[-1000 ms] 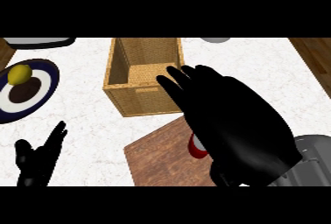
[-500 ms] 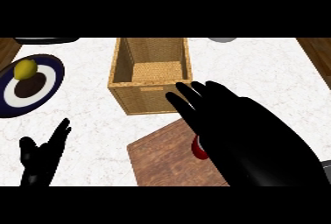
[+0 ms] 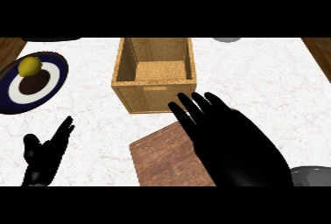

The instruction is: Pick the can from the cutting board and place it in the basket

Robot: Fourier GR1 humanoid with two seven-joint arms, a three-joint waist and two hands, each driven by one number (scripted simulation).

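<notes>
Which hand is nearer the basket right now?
Right. The right hand hovers over the cutting board, fingertips just short of the basket. The left hand rests open at the view's lower left, farther off.

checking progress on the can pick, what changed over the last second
The right robot hand drew back from the basket's front wall toward the robot, over the cutting board. The red can that showed at its edge is now hidden beneath it; a grasp cannot be confirmed. Basket, board, plate and resting left robot hand stayed put.
</notes>
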